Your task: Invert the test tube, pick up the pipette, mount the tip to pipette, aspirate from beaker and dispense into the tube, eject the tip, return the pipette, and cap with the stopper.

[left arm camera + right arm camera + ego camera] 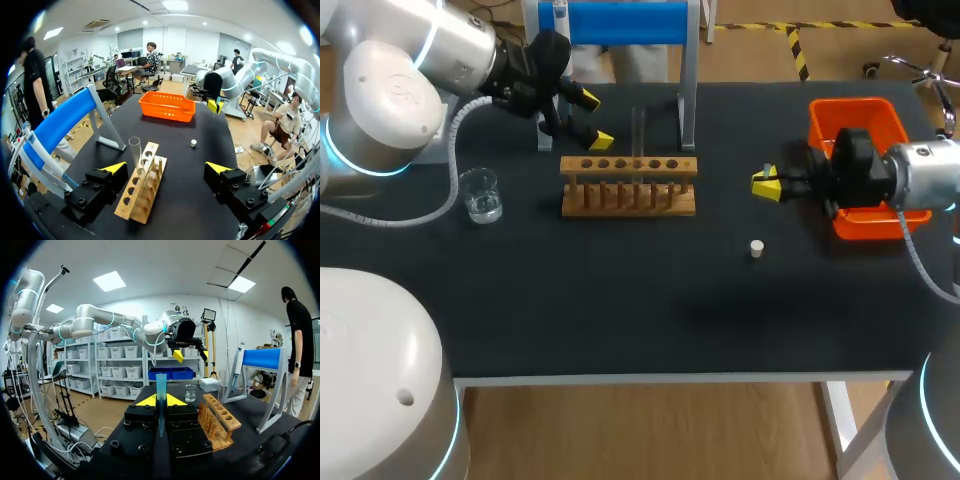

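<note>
The blue tip (161, 390) sits pinched between the two yellow fingers of the right gripper (767, 185), which are closed on it from both sides. It points straight down, crosswise to the gripper, above the table (620, 300) and to the right of the rack (628, 186). The right arm comes in across the orange bin (860, 118). It covers much of the bin's inside, so I cannot tell what lies in there.

The white stopper (757, 248) lies alone on the black surface, in front of the right gripper and apart from it.

The wooden rack stands in the middle of the table, with a row of holes along its top. The clear tube (135, 151) stands upright in one of the middle holes, mouth up.

The left gripper (593, 120) hangs behind the rack's left end with its fingers spread wide apart, holding nothing.

Left of the rack and well apart from it is the glass beaker (480, 194), with a little clear liquid in the bottom.

Behind the rack is the blue stand (620, 24), with the pipette (239, 360) hanging at one end of it.

No writing on any of these things can be read.
</note>
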`<act>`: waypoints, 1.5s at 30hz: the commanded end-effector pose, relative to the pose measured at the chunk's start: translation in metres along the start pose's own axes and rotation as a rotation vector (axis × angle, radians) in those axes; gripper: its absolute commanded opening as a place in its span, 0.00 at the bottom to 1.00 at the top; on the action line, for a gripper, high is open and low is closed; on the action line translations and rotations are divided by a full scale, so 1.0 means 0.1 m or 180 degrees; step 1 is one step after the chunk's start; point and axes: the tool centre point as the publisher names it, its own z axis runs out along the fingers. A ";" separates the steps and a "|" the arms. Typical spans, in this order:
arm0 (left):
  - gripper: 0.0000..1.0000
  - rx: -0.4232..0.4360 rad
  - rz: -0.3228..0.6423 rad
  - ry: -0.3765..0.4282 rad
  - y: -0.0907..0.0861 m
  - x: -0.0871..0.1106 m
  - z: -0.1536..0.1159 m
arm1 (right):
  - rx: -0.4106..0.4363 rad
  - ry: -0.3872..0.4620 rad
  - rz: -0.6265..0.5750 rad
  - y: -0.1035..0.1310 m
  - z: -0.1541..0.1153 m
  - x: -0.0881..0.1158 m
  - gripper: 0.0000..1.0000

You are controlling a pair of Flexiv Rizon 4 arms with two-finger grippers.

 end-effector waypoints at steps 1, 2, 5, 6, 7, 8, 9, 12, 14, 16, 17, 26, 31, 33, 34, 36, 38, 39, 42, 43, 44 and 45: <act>1.00 -0.0013 -0.0004 0.0009 -0.01 0.00 -0.01 | 0.0008 0.0011 0.0006 -0.01 0.00 0.02 0.00; 1.00 -0.0013 -0.0004 0.0009 -0.01 0.00 -0.01 | 0.0011 0.0016 0.0017 -0.02 0.00 0.02 0.00; 1.00 -0.0013 -0.0004 0.0009 -0.01 0.00 -0.01 | 0.0008 0.0026 0.0023 -0.02 0.00 0.03 0.00; 1.00 -0.0013 -0.0004 0.0009 -0.01 0.00 -0.01 | 0.0008 0.0026 0.0023 -0.02 0.00 0.03 0.00; 1.00 -0.0013 -0.0004 0.0009 -0.01 0.00 -0.01 | 0.0008 0.0026 0.0023 -0.02 0.00 0.03 0.00; 1.00 -0.0013 -0.0004 0.0009 -0.01 0.00 -0.01 | 0.0008 0.0026 0.0023 -0.02 0.00 0.03 0.00; 1.00 -0.0013 -0.0004 0.0009 -0.01 0.00 -0.01 | 0.0008 0.0026 0.0023 -0.02 0.00 0.03 0.00; 1.00 -0.0013 -0.0004 0.0009 -0.01 0.00 -0.01 | 0.0008 0.0026 0.0023 -0.02 0.00 0.03 0.00; 1.00 -0.0013 -0.0004 0.0009 -0.01 0.00 -0.01 | 0.0008 0.0026 0.0023 -0.02 0.00 0.03 0.00; 1.00 -0.0013 -0.0004 0.0009 -0.01 0.00 -0.01 | 0.0008 0.0026 0.0023 -0.02 0.00 0.03 0.00; 1.00 -0.0013 -0.0004 0.0009 -0.01 0.00 -0.01 | 0.0008 0.0026 0.0023 -0.02 0.00 0.03 0.00; 1.00 -0.0013 -0.0004 0.0009 -0.01 0.00 -0.01 | 0.0008 0.0026 0.0023 -0.02 0.00 0.03 0.00; 1.00 -0.0030 -0.0078 -0.0060 0.06 -0.10 -0.04 | 0.0008 0.0026 0.0023 -0.02 0.00 0.03 0.00; 1.00 -0.0021 -0.0161 -0.0163 0.12 -0.21 -0.09 | 0.0008 0.0026 0.0023 -0.02 0.00 0.03 0.00; 1.00 -0.0016 -0.0184 -0.0203 0.14 -0.25 -0.11 | 0.0008 0.0026 0.0023 -0.02 0.00 0.03 0.00; 1.00 0.0000 -0.0240 -0.0291 0.19 -0.34 -0.18 | 0.0008 0.0026 0.0023 -0.02 0.00 0.03 0.00; 1.00 -0.0008 -0.0246 -0.0355 0.22 -0.41 -0.23 | 0.0008 0.0026 0.0023 -0.02 0.00 0.03 0.00; 1.00 0.0009 -0.0268 -0.0383 0.23 -0.45 -0.26 | 0.0008 0.0026 0.0023 -0.02 0.00 0.03 0.00; 1.00 0.0013 -0.0360 -0.0539 0.28 -0.56 -0.35 | 0.0008 0.0026 0.0023 -0.02 0.00 0.03 0.00; 1.00 -0.0005 -0.0407 -0.0610 0.31 -0.61 -0.38 | 0.0008 0.0026 0.0023 -0.02 0.00 0.03 0.00; 1.00 -0.0017 -0.0437 -0.0650 0.31 -0.63 -0.39 | 0.0008 0.0026 0.0023 -0.02 0.00 0.03 0.00; 1.00 -0.0014 -0.0494 -0.0724 0.33 -0.67 -0.42 | 0.0008 0.0026 0.0023 -0.02 0.00 0.03 0.00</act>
